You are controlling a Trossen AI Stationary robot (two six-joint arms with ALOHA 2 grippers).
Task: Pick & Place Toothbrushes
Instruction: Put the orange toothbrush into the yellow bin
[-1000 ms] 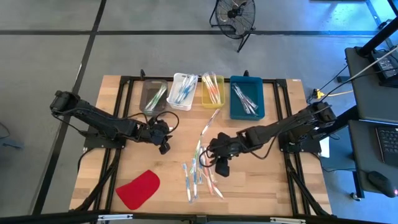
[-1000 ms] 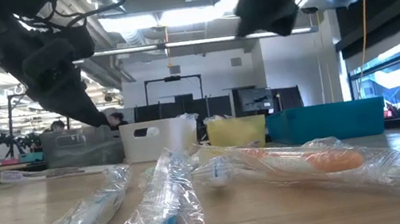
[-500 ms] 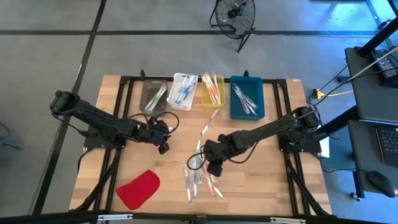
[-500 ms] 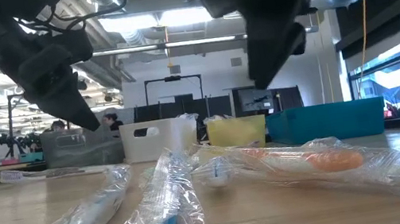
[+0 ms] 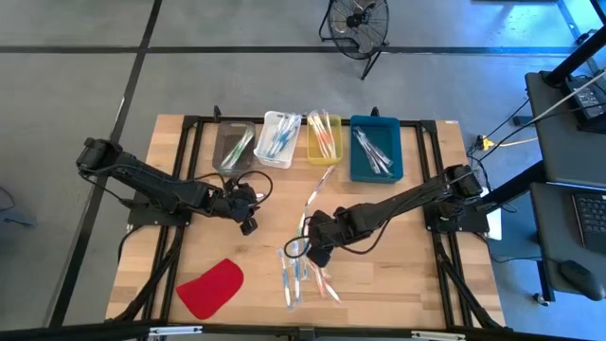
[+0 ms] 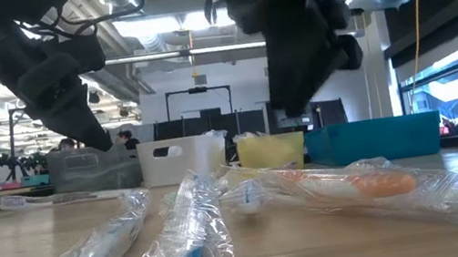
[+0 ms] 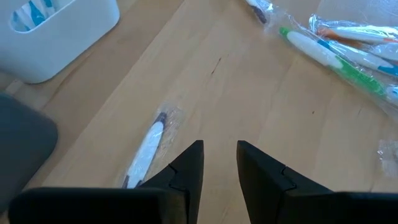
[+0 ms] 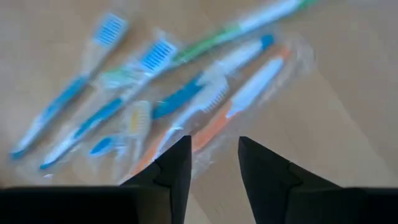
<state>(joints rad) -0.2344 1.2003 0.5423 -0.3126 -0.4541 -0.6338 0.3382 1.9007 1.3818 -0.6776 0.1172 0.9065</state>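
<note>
Bins (image 5: 308, 142): four in a row along the table's far edge, toothbrushes inside each.
Loose toothbrushes (image 5: 301, 270): scattered mid-table, toward the near edge.
Right gripper (image 5: 312, 248): above the loose toothbrushes.
Left gripper (image 5: 248, 220): left of them, near the table's (image 5: 426, 275) middle.
Flat piece (image 5: 210, 288): near-left corner.

In the high view the toothbrushes in the four bins (image 5: 305, 140) are too small to count or tell apart. The right end effector (image 5: 320, 252) covers part of the loose toothbrushes (image 5: 301, 275) near the surface's front edge. In the right wrist view that pile (image 8: 180, 93) is blurred. In the left wrist view the white bin (image 7: 59, 31) and a wrapped toothbrush (image 7: 144, 149) are cut off or hidden behind the fingers (image 7: 186, 171). In the low view both arms are cropped at the top.
</note>
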